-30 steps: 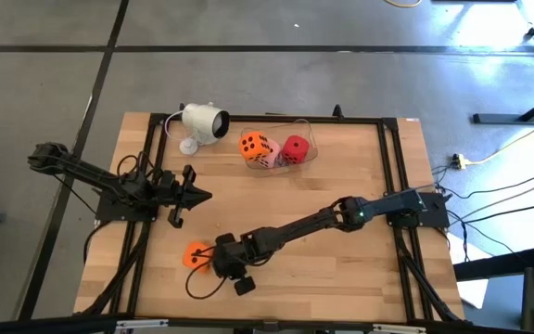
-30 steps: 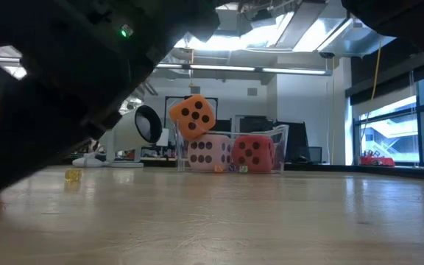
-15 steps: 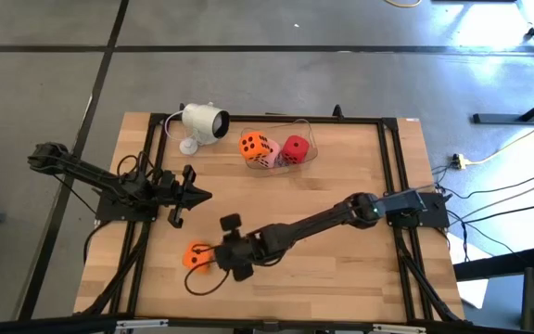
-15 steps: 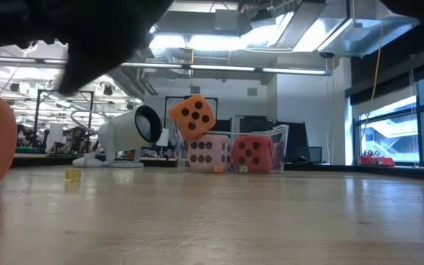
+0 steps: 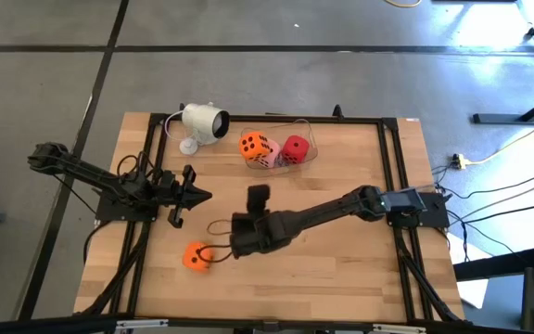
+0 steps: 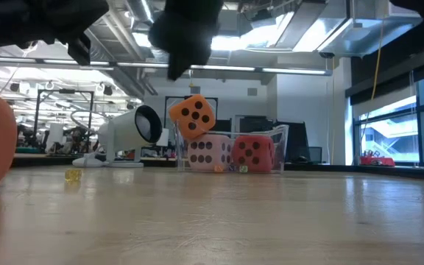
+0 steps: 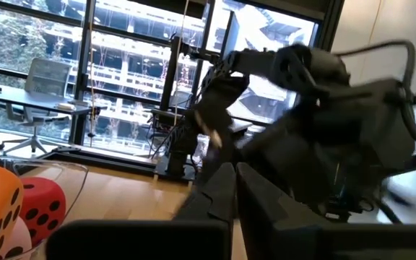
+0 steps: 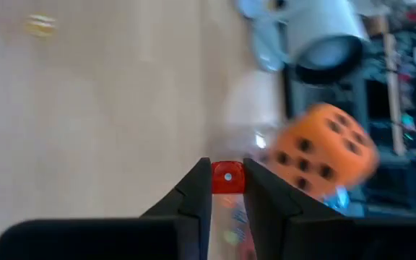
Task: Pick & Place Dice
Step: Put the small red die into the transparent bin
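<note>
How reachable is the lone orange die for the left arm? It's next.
Probably yes: the orange die lies alone near the shut left gripper; the right gripper, clamping a tiny red cube, hovers aside.

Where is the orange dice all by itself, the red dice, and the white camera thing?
Lone orange dice [image 5: 197, 255], high view: middle of its top face.
Red dice [image 5: 295, 147], high view: its top face, in the clear container.
White camera [image 5: 205, 121], high view: its rounded body.
</note>
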Tool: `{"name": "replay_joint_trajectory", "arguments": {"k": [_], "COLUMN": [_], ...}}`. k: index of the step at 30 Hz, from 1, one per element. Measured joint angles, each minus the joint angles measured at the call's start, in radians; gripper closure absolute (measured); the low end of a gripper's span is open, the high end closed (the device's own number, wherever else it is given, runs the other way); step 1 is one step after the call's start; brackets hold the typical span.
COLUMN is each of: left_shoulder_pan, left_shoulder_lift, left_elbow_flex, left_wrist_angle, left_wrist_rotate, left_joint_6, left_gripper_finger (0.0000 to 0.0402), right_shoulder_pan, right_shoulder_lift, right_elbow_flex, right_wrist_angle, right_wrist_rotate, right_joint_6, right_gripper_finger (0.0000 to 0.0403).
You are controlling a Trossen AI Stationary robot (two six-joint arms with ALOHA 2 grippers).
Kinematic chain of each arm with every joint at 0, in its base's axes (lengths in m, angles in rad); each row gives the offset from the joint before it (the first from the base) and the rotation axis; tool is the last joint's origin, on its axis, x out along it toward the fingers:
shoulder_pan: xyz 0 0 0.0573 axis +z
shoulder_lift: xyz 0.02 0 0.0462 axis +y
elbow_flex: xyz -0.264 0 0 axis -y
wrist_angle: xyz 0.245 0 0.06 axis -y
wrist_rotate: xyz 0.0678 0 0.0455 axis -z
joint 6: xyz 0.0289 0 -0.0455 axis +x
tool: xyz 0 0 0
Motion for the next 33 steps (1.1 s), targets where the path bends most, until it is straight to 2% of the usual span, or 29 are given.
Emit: {"name": "replay_joint_trajectory", "arguments": {"k": [4,8,13,20,22,25,30,33], "left_shoulder_pan": [0.000,0.000,0.000,0.000,0.000,0.000,0.000,0.000], "left_shoulder_lift": [0.000,0.000,0.000,0.000,0.000,0.000,0.000,0.000], "left_elbow_flex": [0.000,0.000,0.000,0.000,0.000,0.000,0.000,0.000], "left_wrist_angle": [0.000,0.000,0.000,0.000,0.000,0.000,-0.001,-0.001], "left_wrist_rotate": [0.000,0.000,0.000,0.000,0.000,0.000,0.000,0.000], "left_joint_6": [0.000,0.000,0.000,0.000,0.000,0.000,0.000,0.000], "left_gripper_finger": [0.0389,0.0391,0.0389,0.0393,0.0393,0.0393,0.0391,0.0393], "right_shoulder_pan": [-0.001,-0.005,-0.022,-0.057,-0.064,-0.077,-0.113,-0.142], "right_shoulder_lift": [-0.053,-0.096,-0.135,-0.175,-0.218,-0.324,-0.540,-0.639], "right_elbow_flex": [0.000,0.001,0.001,-0.031,-0.107,-0.304,-0.728,-0.968], "right_wrist_angle": [-0.096,-0.131,-0.145,-0.136,-0.105,0.031,0.410,0.671], "right_wrist_rotate": [0.085,0.163,0.169,0.165,0.170,0.184,0.178,0.166], "right_joint_6": [0.079,0.112,0.092,0.063,0.053,0.025,-0.073,-0.153], "right_gripper_finger": [0.0322,0.0335,0.0349,0.0317,0.0323,0.0346,0.0352,0.0336]}}
